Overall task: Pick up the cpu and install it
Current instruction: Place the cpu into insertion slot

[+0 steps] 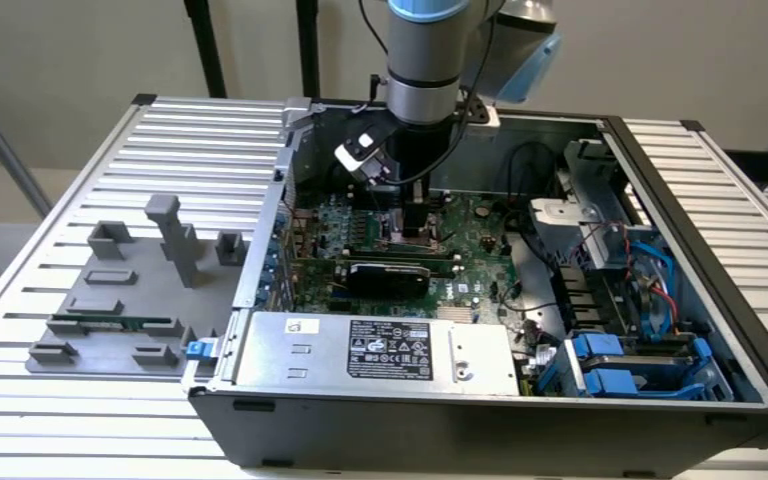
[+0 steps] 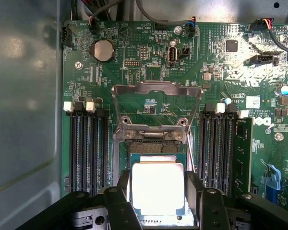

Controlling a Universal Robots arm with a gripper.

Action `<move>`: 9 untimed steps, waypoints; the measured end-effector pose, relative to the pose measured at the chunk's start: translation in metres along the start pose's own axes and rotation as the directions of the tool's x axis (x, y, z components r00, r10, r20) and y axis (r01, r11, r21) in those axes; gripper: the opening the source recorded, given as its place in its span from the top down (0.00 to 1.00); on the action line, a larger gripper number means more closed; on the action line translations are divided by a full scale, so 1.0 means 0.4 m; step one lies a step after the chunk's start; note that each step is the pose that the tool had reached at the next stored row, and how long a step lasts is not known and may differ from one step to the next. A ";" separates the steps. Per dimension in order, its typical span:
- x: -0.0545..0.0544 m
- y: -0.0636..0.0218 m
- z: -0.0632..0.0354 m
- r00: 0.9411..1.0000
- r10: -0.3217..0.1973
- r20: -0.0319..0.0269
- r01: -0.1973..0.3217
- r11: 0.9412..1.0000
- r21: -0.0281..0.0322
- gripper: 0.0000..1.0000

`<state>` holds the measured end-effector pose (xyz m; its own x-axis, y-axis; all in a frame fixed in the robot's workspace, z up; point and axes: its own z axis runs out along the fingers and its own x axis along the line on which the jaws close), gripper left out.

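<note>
Inside the open computer case, at 12 o'clock from the grey power supply in the exterior view, the end effector hangs over the green motherboard. In the wrist view its black fingers are clamped on two opposite edges of the cpu. The chip lies level between them, over the socket with its metal frame swung open. Grey holders stand on the counter at 9 o'clock from the case.
</note>
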<state>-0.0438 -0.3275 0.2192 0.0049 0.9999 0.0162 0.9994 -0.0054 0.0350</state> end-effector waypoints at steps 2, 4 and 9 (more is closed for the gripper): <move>0.001 0.000 0.002 1.000 0.000 0.000 0.000 1.000 0.000 0.45; 0.002 0.000 0.004 1.000 0.000 0.000 0.000 1.000 0.000 0.45; 0.003 0.002 0.010 1.000 0.000 0.000 0.000 1.000 0.000 0.45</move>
<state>-0.0427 -0.3262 0.2153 0.0049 0.9999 0.0162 0.9994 -0.0055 0.0349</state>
